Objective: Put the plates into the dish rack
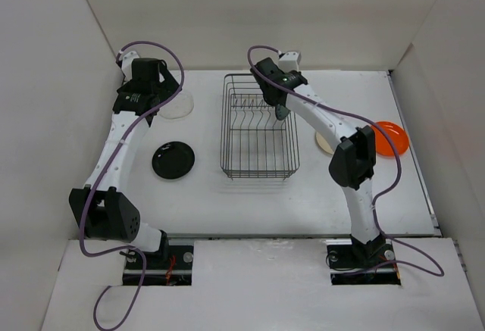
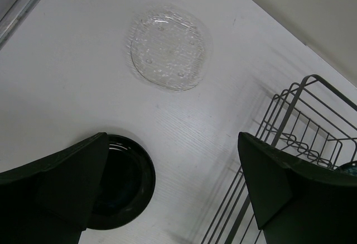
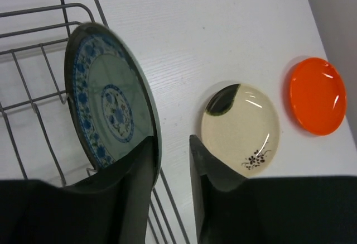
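Note:
A teal patterned plate [image 3: 109, 104] stands on edge in the black wire dish rack [image 3: 33, 48]. My right gripper [image 3: 172, 140] straddles its rim with jaws parted. One finger lies against the plate's face, and the other stands apart with white table showing between. The cream plate [image 3: 242, 127] and orange plate [image 3: 317, 95] lie flat to the right of the rack [image 1: 224, 126]. My left gripper [image 2: 173, 140] hangs wide open and empty over the table's back left corner. The clear glass plate [image 2: 167, 48] lies just to the right of it.
White walls enclose the table at the back and on both sides. In the top view the black plate [image 1: 173, 160] and glass plate [image 1: 180, 105] lie left of the rack, and the orange plate [image 1: 390, 138] lies near the right edge.

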